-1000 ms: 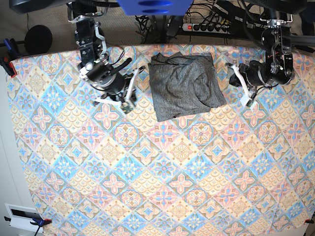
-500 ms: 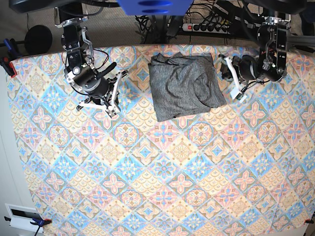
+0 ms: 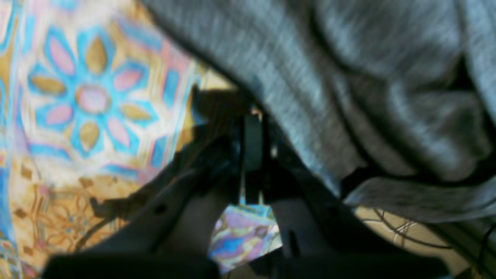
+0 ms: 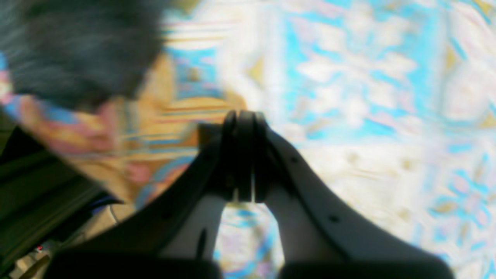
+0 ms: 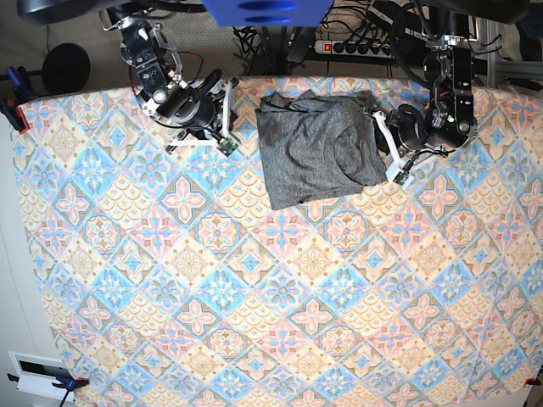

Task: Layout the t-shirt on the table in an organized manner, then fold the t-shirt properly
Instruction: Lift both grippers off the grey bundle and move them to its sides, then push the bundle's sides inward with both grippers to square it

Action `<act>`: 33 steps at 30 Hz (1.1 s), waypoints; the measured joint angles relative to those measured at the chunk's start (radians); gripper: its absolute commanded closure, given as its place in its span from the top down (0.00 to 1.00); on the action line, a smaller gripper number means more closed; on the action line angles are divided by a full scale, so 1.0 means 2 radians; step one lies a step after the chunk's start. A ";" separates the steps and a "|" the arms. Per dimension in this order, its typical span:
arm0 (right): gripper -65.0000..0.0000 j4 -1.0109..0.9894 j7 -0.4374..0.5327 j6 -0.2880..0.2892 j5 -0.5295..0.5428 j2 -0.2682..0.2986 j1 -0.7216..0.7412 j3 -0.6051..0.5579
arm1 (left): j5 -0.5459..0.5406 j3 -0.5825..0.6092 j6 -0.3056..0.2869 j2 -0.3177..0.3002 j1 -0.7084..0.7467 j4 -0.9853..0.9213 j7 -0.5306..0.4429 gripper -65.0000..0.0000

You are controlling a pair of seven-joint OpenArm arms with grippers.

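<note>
Base view: t-shirt bunched near table far edge; near side bare.

The t-shirt looks matt heathered knit; the table seemingly wears smooth printed cloth.

The grey t-shirt lies bunched at the worktop's twelve o'clock; the left gripper just beside its three o'clock edge; the right gripper near its nine o'clock.
</note>
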 measured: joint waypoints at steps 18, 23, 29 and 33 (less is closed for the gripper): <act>0.00 0.003 0.000 -0.001 0.000 -0.002 0.000 -0.071 | 0.026 -0.033 0.000 0.015 -0.042 -0.068 -0.003 0.00; 0.00 0.003 0.002 -0.001 0.000 -0.002 0.000 -0.071 | 0.004 -0.037 -0.005 0.008 -0.047 -0.117 -0.025 0.00; 0.00 0.003 0.001 -0.001 0.000 -0.002 0.000 -0.071 | -0.002 -0.037 -0.005 0.020 -0.056 -0.144 -0.070 0.00; 0.00 0.003 0.000 -0.001 0.000 -0.002 0.000 -0.071 | 0.000 -0.032 -0.004 0.041 -0.072 -0.147 -0.057 0.00</act>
